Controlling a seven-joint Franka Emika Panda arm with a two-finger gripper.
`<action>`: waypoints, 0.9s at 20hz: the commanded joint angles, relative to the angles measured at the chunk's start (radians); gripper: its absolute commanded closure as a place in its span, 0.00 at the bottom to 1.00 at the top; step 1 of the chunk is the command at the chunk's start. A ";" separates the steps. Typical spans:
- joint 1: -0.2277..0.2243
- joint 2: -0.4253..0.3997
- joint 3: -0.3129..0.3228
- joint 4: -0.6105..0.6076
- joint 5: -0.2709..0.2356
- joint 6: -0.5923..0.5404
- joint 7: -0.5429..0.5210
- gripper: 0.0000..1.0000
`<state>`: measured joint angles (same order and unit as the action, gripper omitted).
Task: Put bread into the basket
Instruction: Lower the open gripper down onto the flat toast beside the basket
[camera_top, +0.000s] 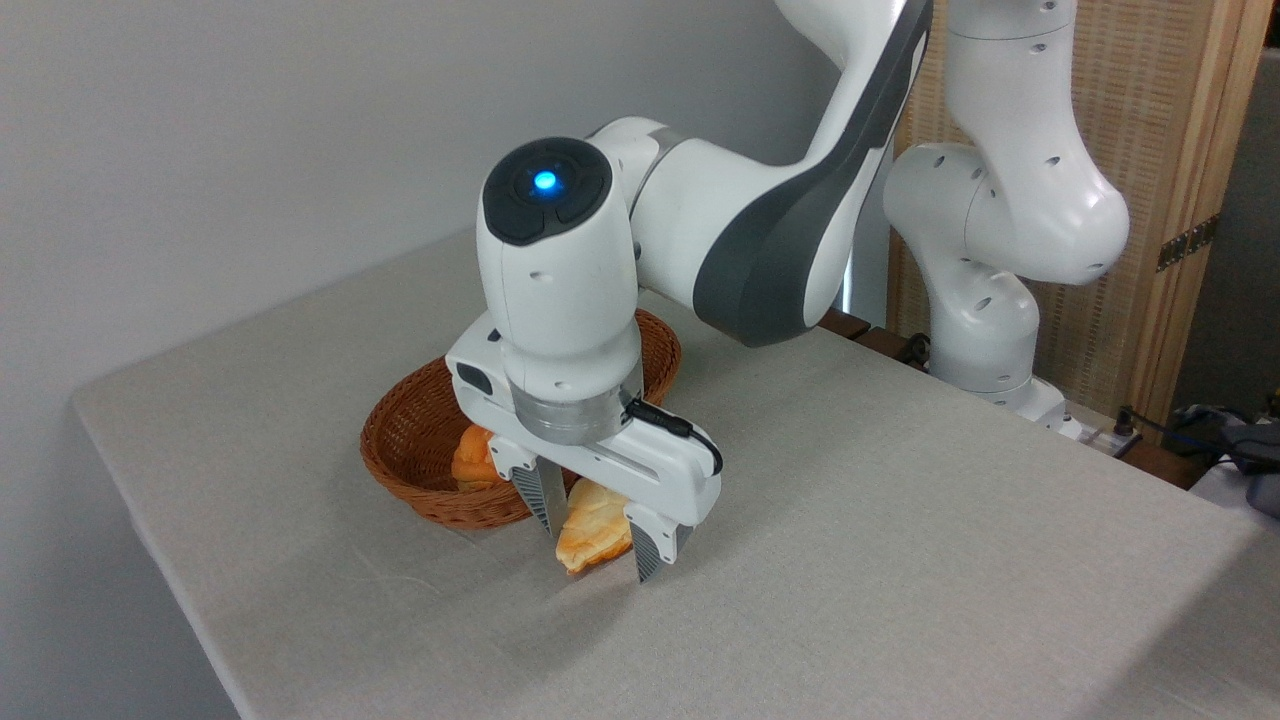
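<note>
Fingers (598, 540) straddle the bread (592, 535) on the table (900, 520), grip unconfirmed; basket (400, 440) just behind them holds only an orange bun (472, 458); transfer undone.

Even, soft indoor light; faint shadow under arm (760, 230) on table (900, 520). Sharp focus, no glare; blue LED lit.

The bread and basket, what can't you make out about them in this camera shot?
- Bread: upper end hidden behind the tool; whether the fingers touch it is unclear.
- Basket: middle and right interior blocked by the arm.
- Orange item inside: partly covered.
</note>
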<state>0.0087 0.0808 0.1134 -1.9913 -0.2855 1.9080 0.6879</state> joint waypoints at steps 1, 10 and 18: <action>-0.004 -0.001 0.008 -0.011 -0.027 0.016 0.005 0.00; -0.004 0.010 0.008 -0.009 -0.109 0.059 0.002 0.00; -0.006 0.034 0.008 -0.011 -0.092 0.052 0.009 0.00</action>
<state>0.0087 0.1043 0.1135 -1.9968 -0.3706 1.9502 0.6877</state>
